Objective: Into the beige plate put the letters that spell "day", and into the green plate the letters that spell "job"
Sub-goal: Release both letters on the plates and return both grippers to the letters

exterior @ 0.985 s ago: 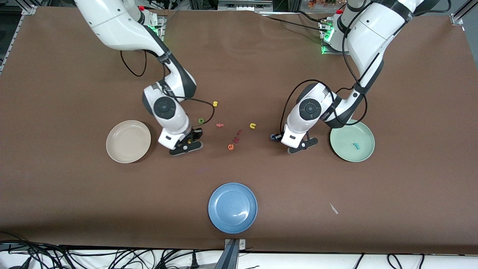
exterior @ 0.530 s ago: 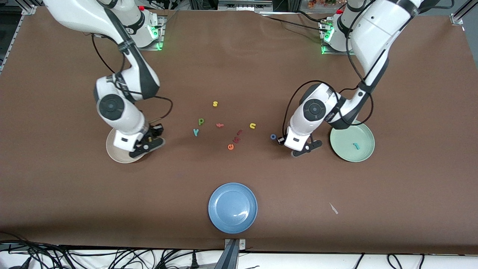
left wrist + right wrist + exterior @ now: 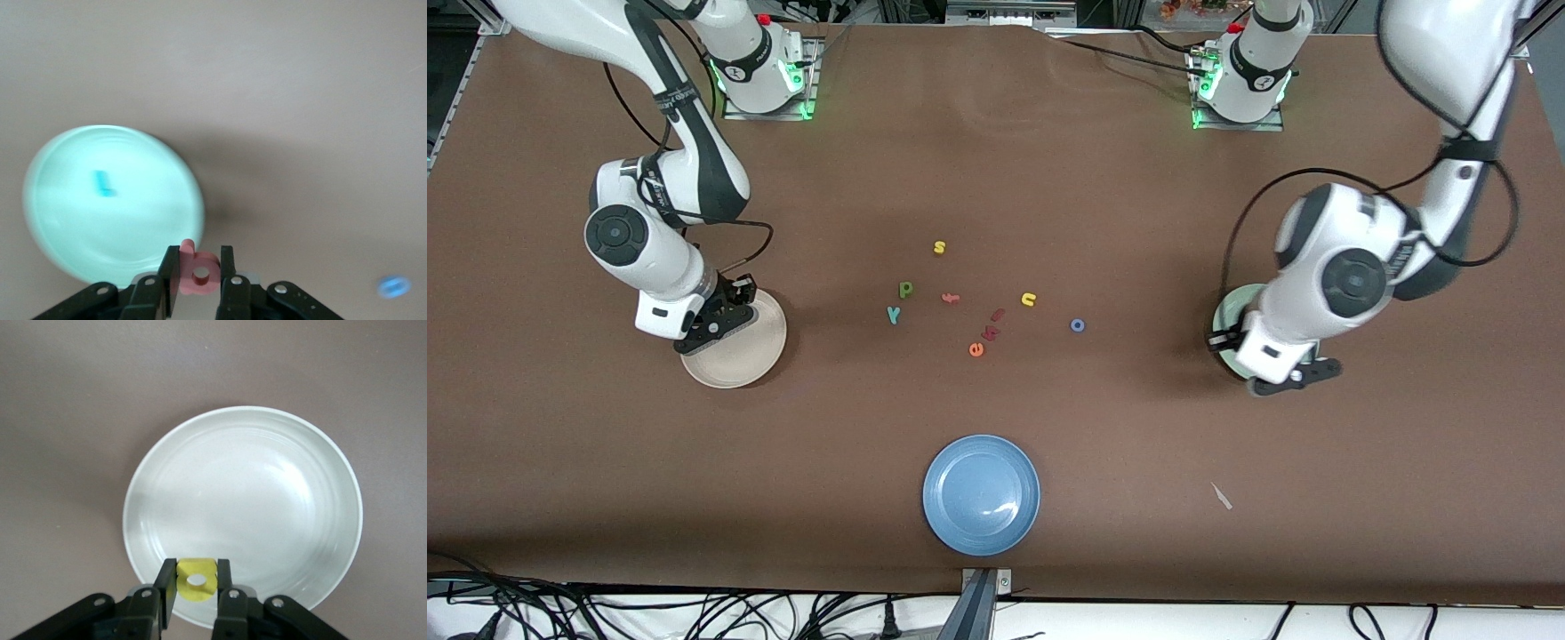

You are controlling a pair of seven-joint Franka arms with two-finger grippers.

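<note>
Swung apart since a second ago: right end effector (image 3: 716,324) from the letter cluster to the beige plate (image 3: 747,360), left end effector (image 3: 1285,373) away from the blue ring (image 3: 1078,325) to the green plate (image 3: 1224,316). Clamped now in the right end effector (image 3: 195,583): a yellow letter (image 3: 195,581), hanging just over the rim of the beige plate (image 3: 253,507). Clamped in the left end effector (image 3: 199,270): a coral-red letter (image 3: 199,272), just off the edge of the green plate (image 3: 67,220), with a teal hook (image 3: 101,183) already lying inside.

To finish well: carry each letter further in over the plate's middle, lower close to the dish, then open, so the light foam neither bounces out nor hangs on the rim. Probably best to lift straight up afterwards.

Hard to make out: green plate mostly covered by the left arm in the front view; neither held letter visible from there. Waiting on the bench between the two end effectors: green letter (image 3: 906,289), teal y (image 3: 893,314), blue ring.
</note>
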